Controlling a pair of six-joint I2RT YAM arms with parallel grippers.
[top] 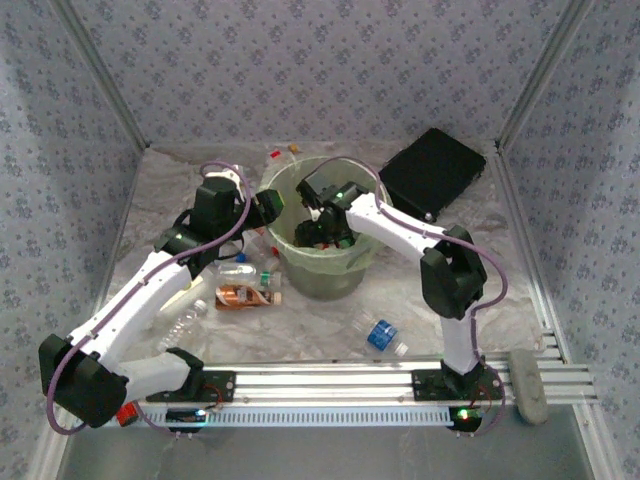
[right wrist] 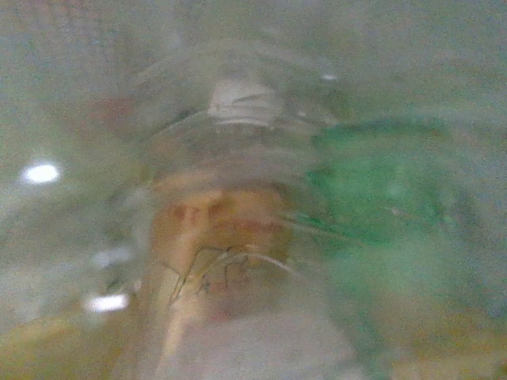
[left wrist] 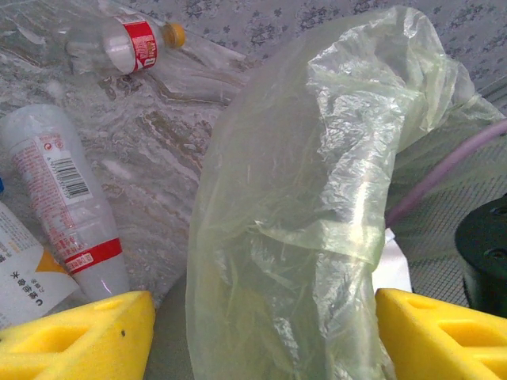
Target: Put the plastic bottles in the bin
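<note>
The pale-green bin (top: 345, 275) with its bag liner stands mid-table. My left gripper (top: 270, 206) is at its left rim, open; the yellow fingers (left wrist: 79, 332) stand either side of the liner-covered rim (left wrist: 317, 222), with a gap on the left. My right gripper (top: 325, 230) is down inside the bin. Its view is blurred. A clear bottle (right wrist: 230, 237) with a white cap and orange label lies between its widely spread jaws, beside a green-labelled one (right wrist: 372, 182). Loose bottles lie on the table: orange-labelled (top: 245, 297), clear (top: 238, 272), blue-labelled (top: 380, 335), and red-labelled ones (left wrist: 131, 43) (left wrist: 67, 206).
A flat black box (top: 432, 172) lies at the back right, close to the bin. A grey block (top: 528, 383) sits on the rail at the front right. Another clear bottle (top: 185, 320) lies under the left arm. Patterned walls close in three sides.
</note>
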